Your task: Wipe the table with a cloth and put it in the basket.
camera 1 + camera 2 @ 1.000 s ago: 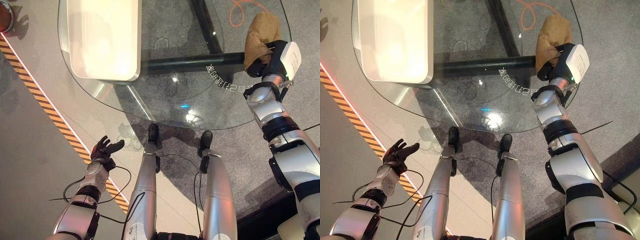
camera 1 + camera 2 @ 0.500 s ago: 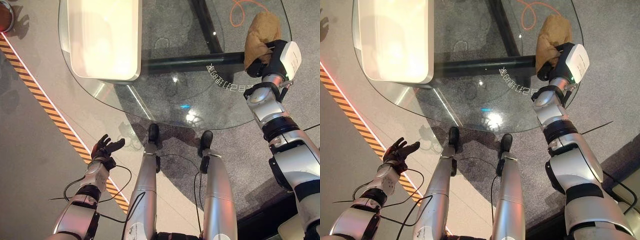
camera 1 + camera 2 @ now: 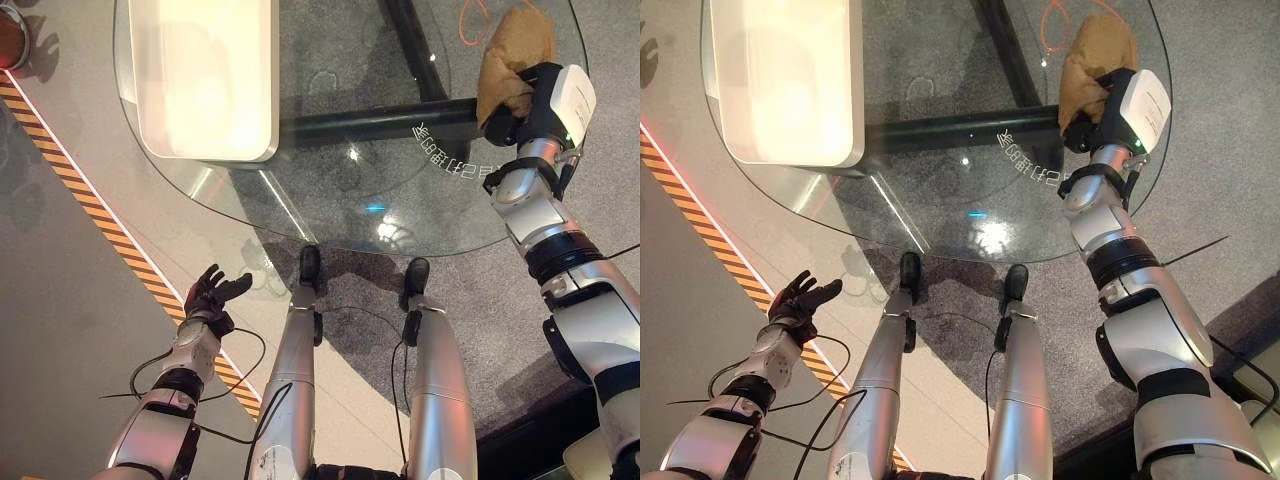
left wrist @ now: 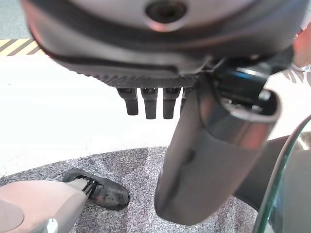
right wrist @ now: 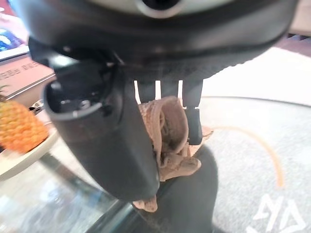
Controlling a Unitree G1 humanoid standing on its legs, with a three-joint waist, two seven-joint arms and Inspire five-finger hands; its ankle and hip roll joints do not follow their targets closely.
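Note:
A crumpled brown cloth (image 3: pixel 512 48) lies on the glass table (image 3: pixel 330 195) near its far right edge. My right hand (image 3: pixel 532 98) grips it. In the right wrist view the cloth (image 5: pixel 167 131) is bunched between the thumb (image 5: pixel 109 141) and the curled fingers. The white basket (image 3: pixel 210 155) stands on the table's left part, well away from the cloth. Low at the left, over the floor, my left hand (image 3: pixel 210 295) hangs with relaxed fingers and nothing in it.
A black beam (image 3: pixel 370 125) runs under the glass. An orange cable (image 3: pixel 468 28) lies on the carpet beyond it. Yellow-black striped tape (image 3: pixel 100 215) crosses the floor at the left. A pineapple (image 5: pixel 20 127) sits on a white tray beside the table.
My right hand has slid the cloth a little to the left and farther away across the glass. The left hand has barely moved.

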